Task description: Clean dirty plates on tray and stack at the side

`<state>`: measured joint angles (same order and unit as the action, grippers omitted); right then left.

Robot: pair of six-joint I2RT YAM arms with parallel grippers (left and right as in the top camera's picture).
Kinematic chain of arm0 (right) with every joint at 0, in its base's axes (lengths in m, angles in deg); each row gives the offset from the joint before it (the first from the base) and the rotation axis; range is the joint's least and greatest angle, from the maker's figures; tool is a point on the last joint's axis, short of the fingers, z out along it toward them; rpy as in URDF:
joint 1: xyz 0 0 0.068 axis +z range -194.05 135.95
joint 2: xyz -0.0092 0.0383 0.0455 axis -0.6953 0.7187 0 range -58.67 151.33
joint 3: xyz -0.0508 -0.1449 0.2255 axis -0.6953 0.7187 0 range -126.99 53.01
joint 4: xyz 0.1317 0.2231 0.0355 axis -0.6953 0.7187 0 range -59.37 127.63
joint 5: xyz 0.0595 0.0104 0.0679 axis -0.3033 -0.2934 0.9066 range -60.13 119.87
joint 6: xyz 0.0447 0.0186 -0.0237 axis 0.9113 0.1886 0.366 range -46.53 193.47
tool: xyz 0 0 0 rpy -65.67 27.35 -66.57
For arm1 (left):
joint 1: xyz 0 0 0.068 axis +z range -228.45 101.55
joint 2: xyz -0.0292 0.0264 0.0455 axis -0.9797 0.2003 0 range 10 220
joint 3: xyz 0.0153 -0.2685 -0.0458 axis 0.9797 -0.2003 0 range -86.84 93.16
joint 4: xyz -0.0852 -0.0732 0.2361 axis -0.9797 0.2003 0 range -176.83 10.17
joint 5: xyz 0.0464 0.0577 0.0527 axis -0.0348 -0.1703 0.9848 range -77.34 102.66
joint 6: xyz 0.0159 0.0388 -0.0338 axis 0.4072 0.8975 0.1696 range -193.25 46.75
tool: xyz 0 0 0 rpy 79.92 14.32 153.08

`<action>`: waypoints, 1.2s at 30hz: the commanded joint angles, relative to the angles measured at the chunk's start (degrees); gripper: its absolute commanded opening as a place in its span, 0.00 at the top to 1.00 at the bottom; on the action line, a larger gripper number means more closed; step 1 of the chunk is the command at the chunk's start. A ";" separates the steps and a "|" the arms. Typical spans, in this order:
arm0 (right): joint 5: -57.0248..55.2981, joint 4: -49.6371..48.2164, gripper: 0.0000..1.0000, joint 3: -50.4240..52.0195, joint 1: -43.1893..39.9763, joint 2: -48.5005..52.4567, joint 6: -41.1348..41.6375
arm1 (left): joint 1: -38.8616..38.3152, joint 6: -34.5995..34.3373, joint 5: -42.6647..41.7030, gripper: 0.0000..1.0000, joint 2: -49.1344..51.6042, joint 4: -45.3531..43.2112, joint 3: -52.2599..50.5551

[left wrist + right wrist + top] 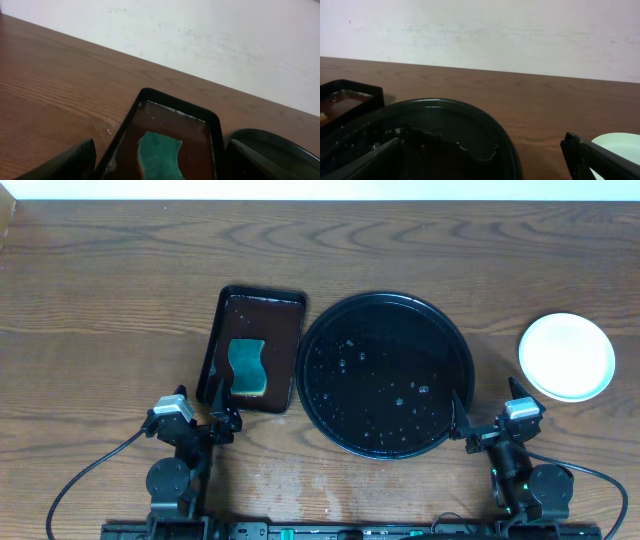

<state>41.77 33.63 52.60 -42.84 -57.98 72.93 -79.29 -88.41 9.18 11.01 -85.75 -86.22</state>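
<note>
**Both arms parked at the near edge, tray cleared, plates set off to the right**

Nearest, the left gripper (222, 402) stands wide open and empty over the near end of the small rectangular tray (262, 293), where a green sponge (246, 366) lies. The right gripper (468, 425) is also spread wide and holds nothing, with one finger close beside the rim of the round tray (385, 330). That tray carries only water drops and no plate. Further right on the wooden table (120, 280), well apart from the tray, the plates (566, 356) show as one pale disc from above, so I cannot tell how many are stacked. The job looks finished. Any retreat should lift the right finger clear of the rim first and leave the stack untouched.
</note>
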 commanded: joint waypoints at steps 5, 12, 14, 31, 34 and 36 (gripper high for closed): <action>-0.28 0.22 0.01 0.09 0.72 -0.31 -0.39 | 0.31 0.52 -0.17 0.17 0.09 2.71 -0.37; -0.26 0.22 0.01 0.09 0.72 -0.31 -0.39 | 0.28 0.52 -0.15 0.17 0.09 2.71 -0.37; -0.28 0.22 0.01 0.09 0.72 -0.31 -0.39 | 0.31 0.52 -0.15 0.17 0.09 2.71 -0.37; -0.28 0.22 0.01 0.09 0.72 -0.31 -0.39 | 0.31 0.52 -0.17 0.17 0.09 2.71 -0.37; -0.28 0.22 0.01 0.09 0.72 -0.31 -0.39 | 0.31 0.52 -0.15 0.17 0.09 2.71 -0.39; -0.28 0.22 0.01 0.09 0.72 -0.31 -0.39 | 0.28 0.52 -0.15 0.17 0.09 2.71 -0.37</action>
<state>41.77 33.63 52.60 -42.86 -57.98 72.93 -79.29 -88.41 9.18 11.01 -85.75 -86.22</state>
